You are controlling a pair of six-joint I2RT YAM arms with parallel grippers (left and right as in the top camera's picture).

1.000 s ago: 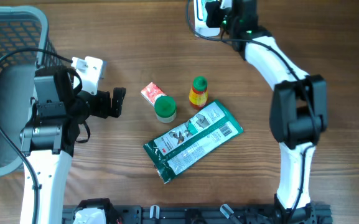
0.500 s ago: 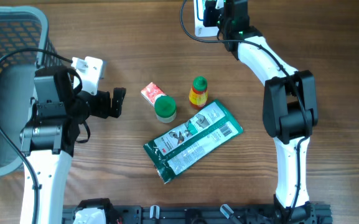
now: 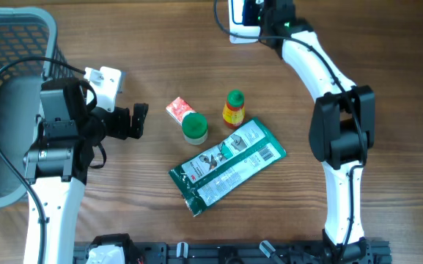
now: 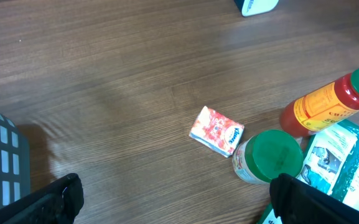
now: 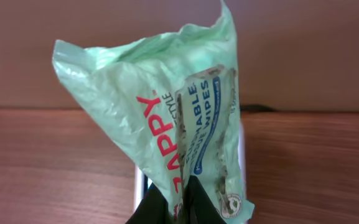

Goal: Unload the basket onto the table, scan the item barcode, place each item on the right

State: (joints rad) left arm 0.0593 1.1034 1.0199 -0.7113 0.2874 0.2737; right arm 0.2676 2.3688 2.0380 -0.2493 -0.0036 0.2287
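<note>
Right wrist view: right gripper (image 5: 176, 202) clamped on green wipes pack (image 5: 167, 106) at white scanner (image 3: 239, 18); advise slow turning until the barcode faces it; left gripper (image 3: 141, 121) spread wide, idle.

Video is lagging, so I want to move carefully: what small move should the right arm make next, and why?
Probably roll the wrist slowly without loosening the grip. The right fingers pinch the green wipes pack right by the white device, likely the scanner, and the face toward the wrist camera shows only branding, no barcode.
</note>
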